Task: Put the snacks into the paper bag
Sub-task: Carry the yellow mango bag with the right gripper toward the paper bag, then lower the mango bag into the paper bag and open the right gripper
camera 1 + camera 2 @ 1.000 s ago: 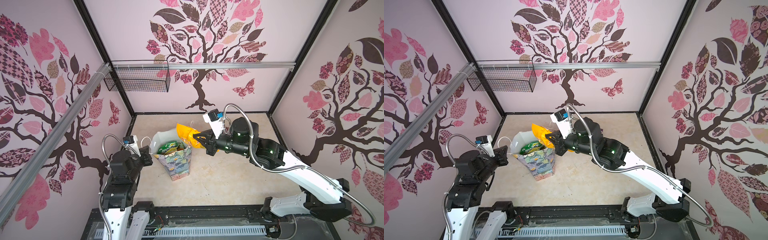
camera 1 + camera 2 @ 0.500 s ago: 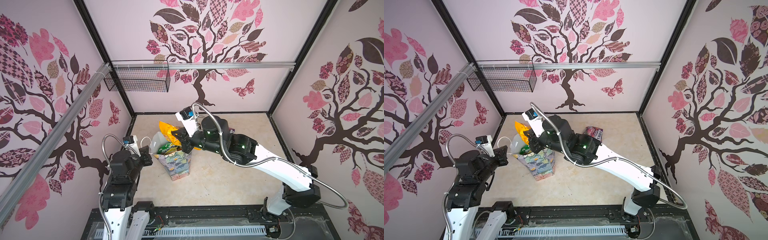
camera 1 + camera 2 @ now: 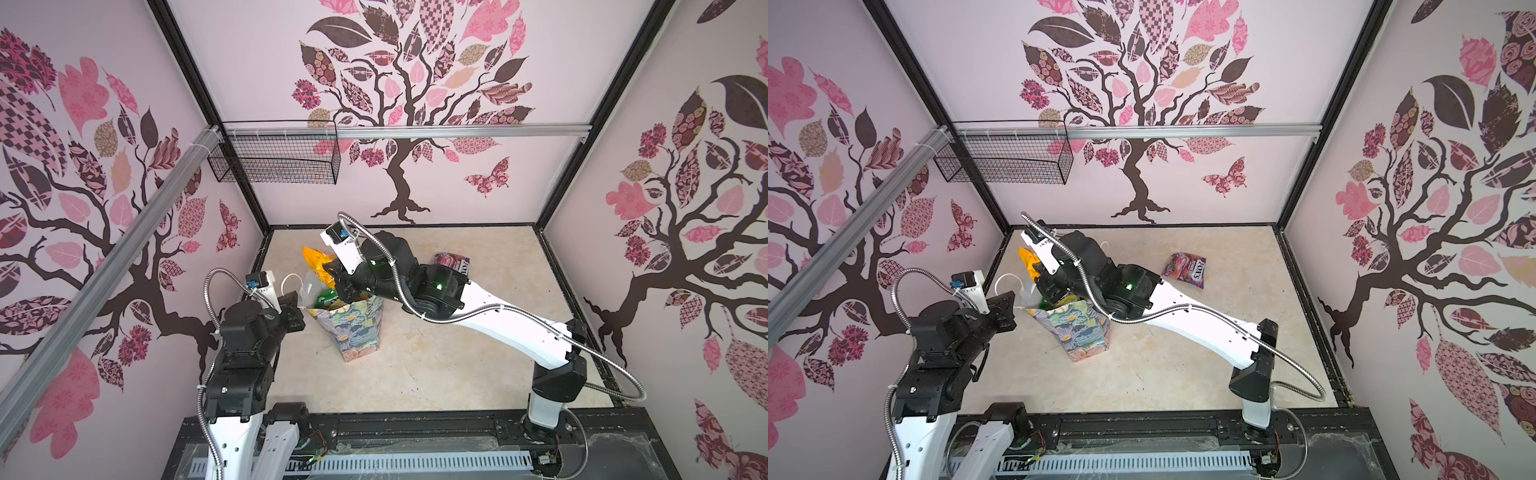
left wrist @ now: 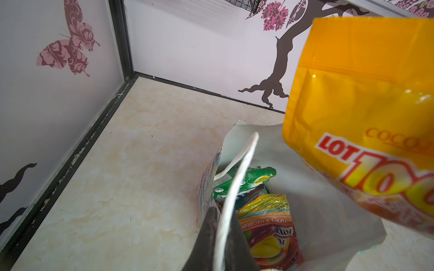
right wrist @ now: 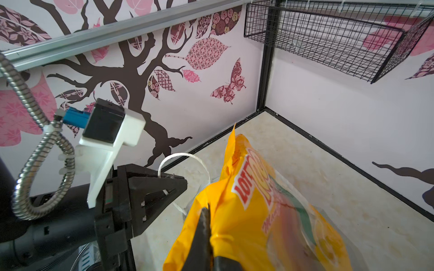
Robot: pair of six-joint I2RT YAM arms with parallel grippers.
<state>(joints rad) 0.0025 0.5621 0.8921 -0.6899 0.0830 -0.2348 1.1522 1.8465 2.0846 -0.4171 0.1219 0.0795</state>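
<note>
- Table [image 3: 436,365] filled the lower middle of both top views, and the bag stood on its left part.
- The paper bag [image 3: 353,328] stood upright, left of the middle in both top views [image 3: 1075,328], with its mouth open at the top. It looked light, so I think a hard push could have tipped it.
- The orange pouch [image 3: 316,264] hung over the far side of the bag's mouth and was not yet inside. In the left wrist view it filled the upper right [image 4: 364,105]. The good way was to bring it over the middle of the mouth, dip one corner in first, and let go only once most of it was inside.
- The purple pouch [image 3: 453,262] lay flat on the table, right of the middle and well apart from the bag. It was waiting its turn.
- The green pouch [image 4: 246,180] and the red and yellow pouch [image 4: 270,234] lay inside the bag, low in the left wrist view. They took up room, so the free side by the white wall looked best.
- The right gripper [image 5: 206,223] was squeezed tight on the orange pouch, at the bottom middle of the right wrist view.
- The left gripper [image 4: 224,225] pinched the bag's cord handle at the bottom of the left wrist view. It needed to hold the mouth wide.
- The cord handle [image 3: 291,282] looped up from the left gripper. The pouch should not have snagged on it.
</note>
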